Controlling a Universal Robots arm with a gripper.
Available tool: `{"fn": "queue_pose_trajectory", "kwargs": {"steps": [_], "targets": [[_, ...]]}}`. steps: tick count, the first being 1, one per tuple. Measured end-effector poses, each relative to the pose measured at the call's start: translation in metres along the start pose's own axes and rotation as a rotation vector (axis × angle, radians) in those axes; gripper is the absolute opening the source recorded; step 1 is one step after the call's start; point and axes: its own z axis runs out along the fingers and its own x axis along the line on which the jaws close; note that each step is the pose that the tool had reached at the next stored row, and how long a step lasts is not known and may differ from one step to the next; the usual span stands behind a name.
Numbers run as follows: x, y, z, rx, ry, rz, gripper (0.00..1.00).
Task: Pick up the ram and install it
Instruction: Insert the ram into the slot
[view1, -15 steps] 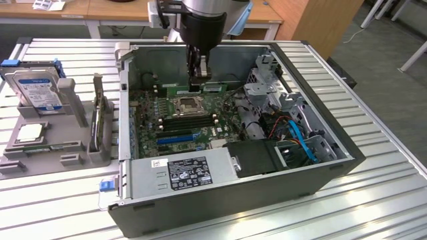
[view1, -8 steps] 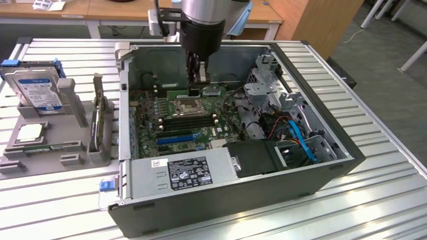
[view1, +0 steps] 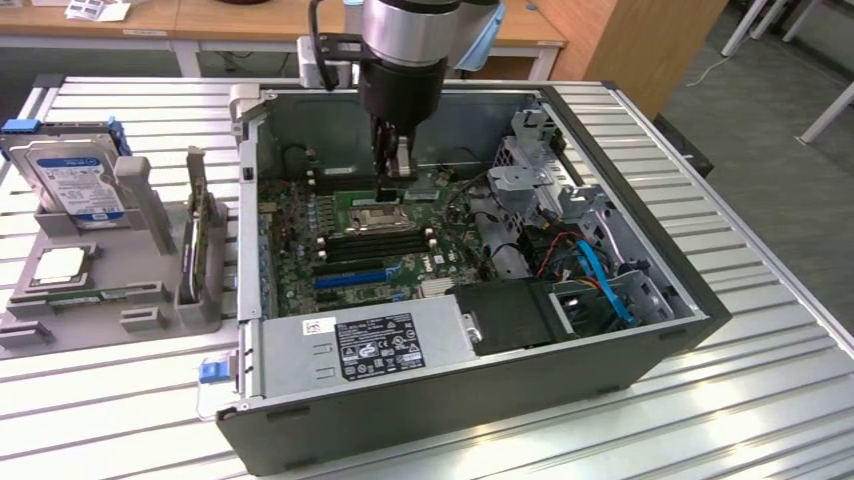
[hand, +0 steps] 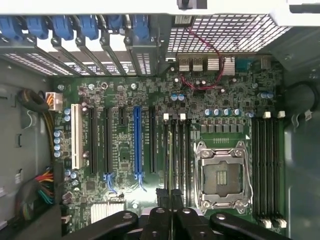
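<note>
Ram (view1: 91, 297) is held in the hand (view1: 388, 193), clenched above the motherboard (view1: 416, 262) inside the case (view1: 467, 425).

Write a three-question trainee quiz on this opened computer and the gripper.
1. True or false: the silver hard drive stands in the grey plastic fixture, outside the dark grey metal computer case.
2. The black gripper hangs over: A) the green motherboard; B) the hard drive; C) the ribbed metal table.
3. Fill in: the one long coloured plastic slot among black slots is ____.
Key: 1 true; 2 A; 3 blue.
</note>
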Motion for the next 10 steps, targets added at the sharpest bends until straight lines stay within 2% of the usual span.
{"fn": "queue_pose_trajectory", "kwargs": {"steps": [10], "targets": [[0.000,0.0019,0.0183,0.0000,0.0001,0.000,0.12]]}}
